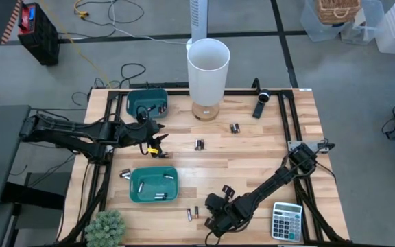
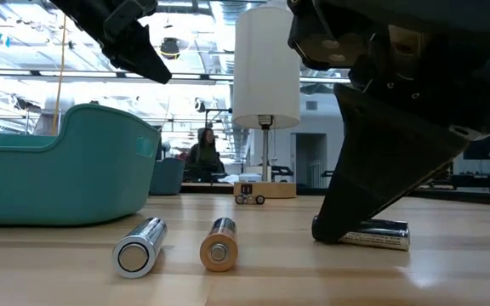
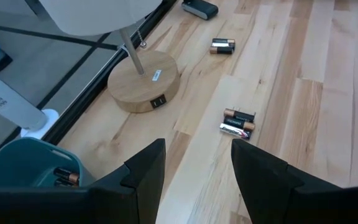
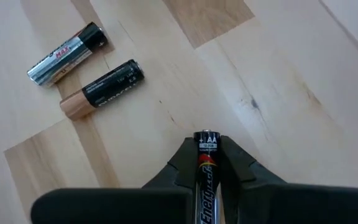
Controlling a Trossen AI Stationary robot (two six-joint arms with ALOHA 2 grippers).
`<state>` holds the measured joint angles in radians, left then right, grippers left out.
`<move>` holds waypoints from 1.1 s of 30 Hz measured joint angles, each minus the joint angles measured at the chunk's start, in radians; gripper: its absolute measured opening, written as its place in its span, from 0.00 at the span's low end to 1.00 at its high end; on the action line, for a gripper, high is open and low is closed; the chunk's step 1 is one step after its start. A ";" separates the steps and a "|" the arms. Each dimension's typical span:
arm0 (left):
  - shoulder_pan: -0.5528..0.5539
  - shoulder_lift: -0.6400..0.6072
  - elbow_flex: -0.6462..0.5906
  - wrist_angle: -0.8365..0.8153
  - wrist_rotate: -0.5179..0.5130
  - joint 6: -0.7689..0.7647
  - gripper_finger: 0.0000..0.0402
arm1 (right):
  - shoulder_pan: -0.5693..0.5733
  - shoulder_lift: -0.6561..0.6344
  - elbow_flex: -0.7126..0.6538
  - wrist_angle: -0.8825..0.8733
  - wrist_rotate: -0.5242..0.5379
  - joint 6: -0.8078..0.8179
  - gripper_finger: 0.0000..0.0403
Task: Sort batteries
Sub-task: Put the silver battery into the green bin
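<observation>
Right pincer (image 4: 209,163) sits low at the desk's (image 1: 252,161) near edge, fingers pinched on a single battery (image 4: 206,168) lying lengthwise between the tips — narrow grip, cell touching the wood in the low view. Left pincer (image 3: 194,165) hangs open and empty above the desk beside the far teal bin (image 1: 147,101), a few cells inside.

Risks, as I judge them: the hold is only at the fingertips on a smooth round cell, so a fast lift could let it slide out or tilt and drop. Two loose batteries (image 4: 86,71) lie just beside the held one — a sideways sweep might knock them rolling toward the desk edge. Near teal bin (image 1: 153,185) already holds cells; a release from too high may bounce the battery off its rim. Left arm stands close to the path between the bins, so a wide carry could clip it. Other groups (image 1: 199,144) mid-desk remain unsorted.
</observation>
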<state>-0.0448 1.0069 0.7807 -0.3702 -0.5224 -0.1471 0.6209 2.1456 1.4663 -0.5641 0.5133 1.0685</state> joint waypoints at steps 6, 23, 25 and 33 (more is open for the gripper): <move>0.000 0.000 0.000 -0.002 0.000 0.000 0.44 | -0.003 -0.014 -0.002 0.018 0.026 -0.049 0.11; 0.000 0.000 0.000 -0.007 0.000 0.000 0.44 | 0.057 -0.218 0.001 0.138 0.166 -0.469 0.11; 0.000 0.000 0.000 -0.007 0.000 0.000 0.44 | 0.070 -0.247 0.001 0.174 0.165 -0.568 0.11; 0.000 0.000 0.000 -0.007 0.000 0.001 0.44 | 0.122 -0.324 0.001 0.338 0.031 -0.875 0.11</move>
<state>-0.0448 1.0069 0.7807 -0.3771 -0.5224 -0.1463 0.7427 1.8220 1.4673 -0.2262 0.5444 0.1932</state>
